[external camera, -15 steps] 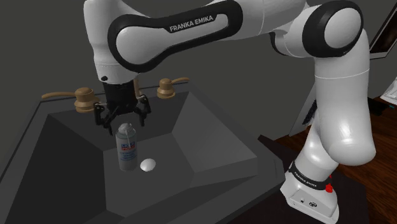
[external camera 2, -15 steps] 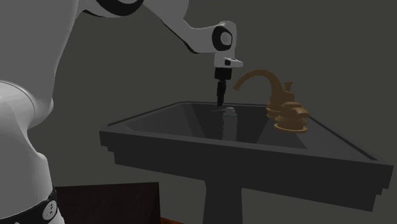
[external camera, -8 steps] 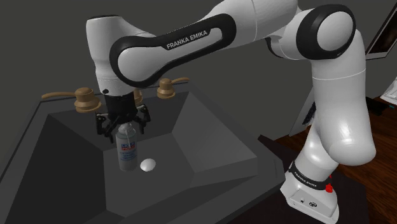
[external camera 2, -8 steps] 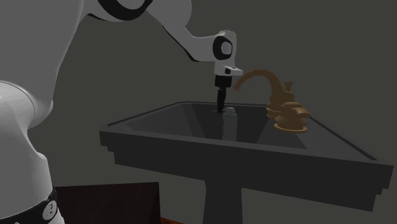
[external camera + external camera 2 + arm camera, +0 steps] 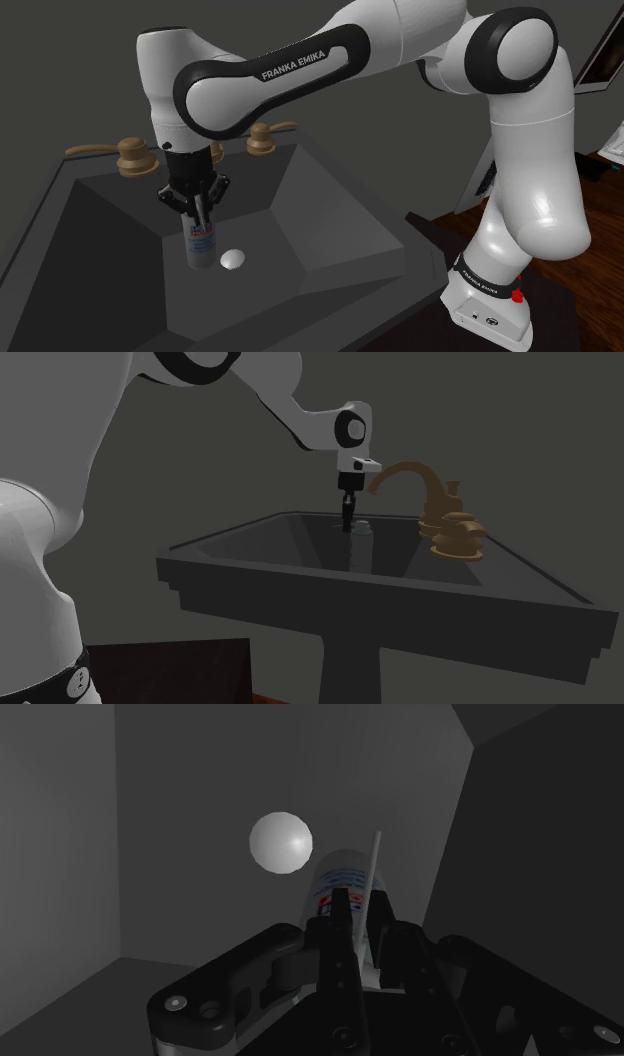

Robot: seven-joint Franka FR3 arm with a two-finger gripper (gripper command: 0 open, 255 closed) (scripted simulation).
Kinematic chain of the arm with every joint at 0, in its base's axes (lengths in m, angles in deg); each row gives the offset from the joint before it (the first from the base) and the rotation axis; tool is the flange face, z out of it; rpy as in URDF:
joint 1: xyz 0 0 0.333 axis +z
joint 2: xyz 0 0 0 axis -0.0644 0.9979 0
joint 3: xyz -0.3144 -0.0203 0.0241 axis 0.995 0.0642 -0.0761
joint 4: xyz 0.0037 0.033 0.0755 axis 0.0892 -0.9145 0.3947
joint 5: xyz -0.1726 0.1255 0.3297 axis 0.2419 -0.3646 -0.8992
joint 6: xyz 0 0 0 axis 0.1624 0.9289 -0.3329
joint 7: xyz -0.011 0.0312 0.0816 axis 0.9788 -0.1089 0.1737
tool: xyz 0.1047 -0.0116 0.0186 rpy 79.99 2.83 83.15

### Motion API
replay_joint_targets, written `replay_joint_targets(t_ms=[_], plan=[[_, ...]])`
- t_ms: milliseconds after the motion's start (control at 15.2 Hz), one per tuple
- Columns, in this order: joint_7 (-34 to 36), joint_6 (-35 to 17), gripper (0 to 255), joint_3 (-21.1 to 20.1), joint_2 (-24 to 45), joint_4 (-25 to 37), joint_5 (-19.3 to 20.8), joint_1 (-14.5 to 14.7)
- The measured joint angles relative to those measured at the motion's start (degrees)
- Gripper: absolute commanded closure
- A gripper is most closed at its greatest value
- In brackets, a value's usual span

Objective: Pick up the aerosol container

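Black end effector [image 5: 200,220] is beside the white aerosol can [image 5: 202,250], hiding its top, inside the dark sink [image 5: 330,215].

You get open room straight up from the middle of the sink basin [image 5: 320,215]. Low down, its sloped walls close in on every side. The brass faucet [image 5: 400,474] arches over the back rim, its tip just beside the gripper [image 5: 201,220], and brass handles [image 5: 135,155] flank it. The white drain cap [image 5: 232,259] sits just beside the aerosol can [image 5: 202,248]. The widest room is over the long slope toward the shoulder view's right.
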Motion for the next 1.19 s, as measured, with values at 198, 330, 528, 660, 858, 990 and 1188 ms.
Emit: replay_joint_targets(t_ms=[198, 330, 528, 660, 858, 990, 1188], plan=[[0.02, -0.01, 255, -0.01, -0.02, -0.04, -0.01, 0.00], [0.00, 0.70, 255, -0.08, -0.31, 0.32, -0.15, -0.01], [-0.08, 2.77, 255, -0.22, -0.71, 2.02, -0.38, 0.06], [-0.22, 3.92, 255, -0.33, -1.19, 2.74, -0.61, -0.02], [-0.17, 6.09, 255, -0.47, -1.43, 4.71, -0.77, 0.19], [-0.19, 7.55, 255, -0.55, -1.62, 6.01, -0.87, 0.29], [-0.30, 9.95, 255, -0.59, -1.58, 8.47, -0.91, 0.48]])
